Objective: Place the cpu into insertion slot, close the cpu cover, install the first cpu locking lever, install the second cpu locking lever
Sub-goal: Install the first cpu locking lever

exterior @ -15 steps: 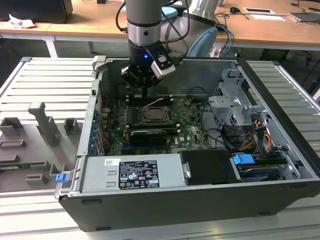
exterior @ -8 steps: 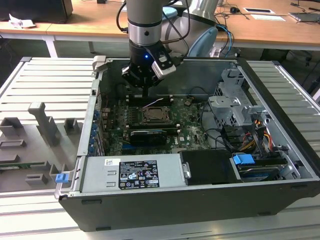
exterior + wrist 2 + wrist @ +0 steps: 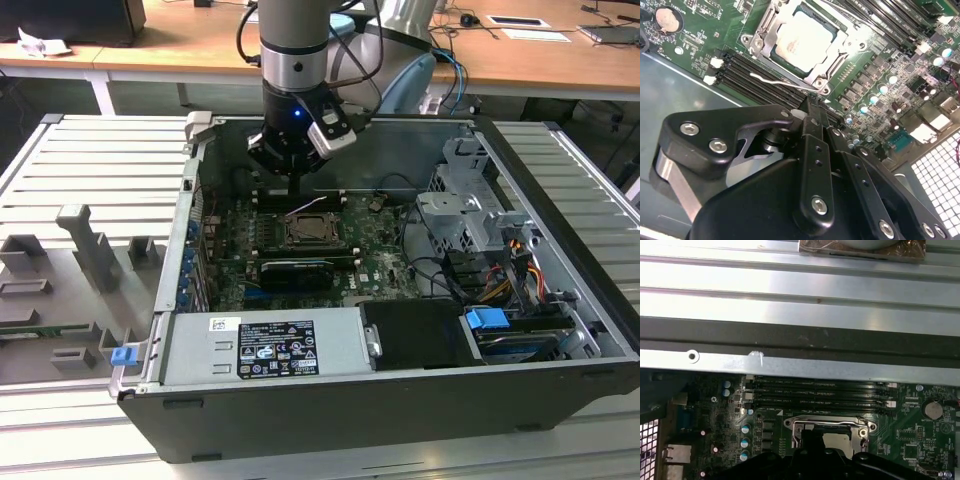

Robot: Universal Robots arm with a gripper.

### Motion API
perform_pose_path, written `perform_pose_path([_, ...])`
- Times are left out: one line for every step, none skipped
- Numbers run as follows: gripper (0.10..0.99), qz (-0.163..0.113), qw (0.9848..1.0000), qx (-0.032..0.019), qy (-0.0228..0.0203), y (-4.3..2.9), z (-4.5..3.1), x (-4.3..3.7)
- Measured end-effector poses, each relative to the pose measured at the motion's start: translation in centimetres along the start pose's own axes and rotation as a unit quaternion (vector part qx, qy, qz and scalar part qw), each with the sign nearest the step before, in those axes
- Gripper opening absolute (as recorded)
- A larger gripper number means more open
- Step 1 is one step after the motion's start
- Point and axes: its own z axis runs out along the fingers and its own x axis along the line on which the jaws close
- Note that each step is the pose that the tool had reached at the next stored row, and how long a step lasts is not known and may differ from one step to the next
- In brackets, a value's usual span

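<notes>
The cpu (image 3: 802,40) lies in the insertion slot (image 3: 827,80) on the green motherboard, its silvery face showing through the window of the cpu cover (image 3: 765,30), which lies flat over it. A thin wire locking lever (image 3: 775,80) stands loose beside the socket, over the memory slots. My gripper (image 3: 812,111) hangs just off that side of the socket, fingers together with nothing seen between them, tips close to the lever's end. In the exterior view the gripper (image 3: 292,185) hovers just behind the socket (image 3: 308,232), and the lever (image 3: 311,206) points up.
Black memory slots (image 3: 755,70) run between the gripper and the socket. The open computer case has a metal wall (image 3: 790,365) behind the slots, a drive cage (image 3: 465,215) on the exterior view's right and a power supply (image 3: 265,345) at the front. Cables (image 3: 440,270) lie beside the board.
</notes>
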Motion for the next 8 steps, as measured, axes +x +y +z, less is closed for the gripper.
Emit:
perform_pose_path([0.106, 0.000, 1.0000, 0.0000, 0.0000, 0.00, 0.00, -0.07])
perform_pose_path([0.106, 0.000, 1.0000, 0.0000, 0.0000, -0.01, 0.01, -0.10])
perform_pose_path([0.106, 0.000, 1.0000, 0.0000, 0.0000, -0.01, 0.01, -0.12])
perform_pose_path([0.106, 0.000, 1.0000, 0.0000, 0.0000, -0.01, 0.01, -0.15])
perform_pose_path([0.106, 0.000, 1.0000, 0.0000, 0.0000, -0.01, 0.01, -0.18])
perform_pose_path([0.106, 0.000, 1.0000, 0.0000, 0.0000, -0.01, 0.01, -0.23])
perform_pose_path([0.106, 0.000, 1.0000, 0.0000, 0.0000, -0.02, 0.01, -0.30])
perform_pose_path([0.106, 0.000, 1.0000, 0.0000, 0.0000, -0.02, 0.02, -0.36])
